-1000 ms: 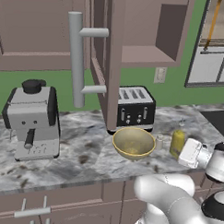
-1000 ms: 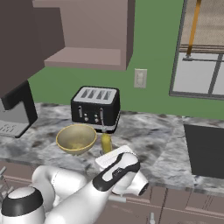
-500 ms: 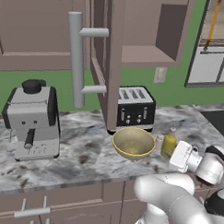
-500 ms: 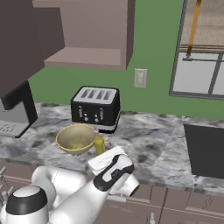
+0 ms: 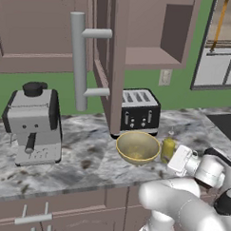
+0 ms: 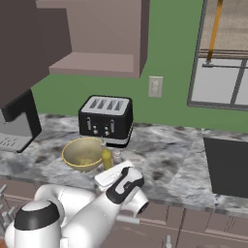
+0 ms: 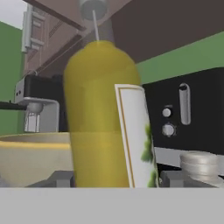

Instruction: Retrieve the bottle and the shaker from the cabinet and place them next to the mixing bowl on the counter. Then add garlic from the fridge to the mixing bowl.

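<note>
The yellow-olive bottle (image 5: 168, 147) stands upright just right of the tan mixing bowl (image 5: 137, 147) on the grey marbled counter (image 5: 87, 154). My gripper (image 5: 172, 155) is shut on the bottle from the near side. In the hand view the bottle (image 7: 103, 113) sits between my gripper's (image 7: 116, 180) tips, with the bowl (image 7: 30, 157) to its left. The small pale shaker (image 6: 116, 156) stands on the counter right beside the bottle (image 6: 106, 159), and shows low at the right as the shaker (image 7: 199, 164). The cabinet (image 5: 145, 28) above has its door (image 5: 107, 64) open.
A black toaster (image 5: 140, 111) stands behind the bowl. A grey coffee machine (image 5: 34, 123) is at the counter's left. The open door's long bar handle (image 5: 79, 61) juts out over the counter. A dark cooktop (image 6: 227, 167) lies at the right, under a window (image 6: 223, 53).
My gripper has carried the bottle leftward along the counter, from well right of the bowl to close beside its right rim.
</note>
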Available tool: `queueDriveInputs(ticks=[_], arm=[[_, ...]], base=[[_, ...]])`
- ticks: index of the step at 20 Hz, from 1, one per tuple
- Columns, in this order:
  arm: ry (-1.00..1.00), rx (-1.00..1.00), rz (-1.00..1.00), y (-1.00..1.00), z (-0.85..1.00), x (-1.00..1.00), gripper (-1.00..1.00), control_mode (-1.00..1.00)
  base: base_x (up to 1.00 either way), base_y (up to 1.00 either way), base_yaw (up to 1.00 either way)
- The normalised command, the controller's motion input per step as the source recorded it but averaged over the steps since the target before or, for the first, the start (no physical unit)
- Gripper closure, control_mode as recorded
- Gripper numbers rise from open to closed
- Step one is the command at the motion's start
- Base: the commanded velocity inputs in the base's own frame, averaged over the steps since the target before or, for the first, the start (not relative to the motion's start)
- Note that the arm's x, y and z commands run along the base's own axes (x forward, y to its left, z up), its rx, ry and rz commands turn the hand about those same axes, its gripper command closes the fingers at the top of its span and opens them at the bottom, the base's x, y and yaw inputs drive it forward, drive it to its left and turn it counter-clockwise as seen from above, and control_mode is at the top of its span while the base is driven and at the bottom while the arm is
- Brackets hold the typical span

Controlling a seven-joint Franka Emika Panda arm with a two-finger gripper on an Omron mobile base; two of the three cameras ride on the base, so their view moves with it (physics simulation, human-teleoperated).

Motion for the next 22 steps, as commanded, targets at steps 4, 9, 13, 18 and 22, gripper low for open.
queueDriveInputs(ticks=[4,9,13,18,22], arm=[[0.00,0.00,-0.03,0.00,-0.34,0.05,1.00,-1.00],[0.00,0.00,-0.03,0.00,-0.34,0.18,1.00,-1.00],[0.00,0.00,-0.04,0.00,-0.33,0.23,1.00,-1.00],[0.00,0.00,-0.02,0.00,-0.18,0.04,1.00,-1.00],[-0.07,0.00,0.00,0.00,-0.03,-0.04,1.00,-1.00]], base=[[0.00,0.00,0.00],[0.00,0.00,0.00],[0.00,0.00,0.00],[0.00,0.00,0.00],[0.00,0.00,0.00]])
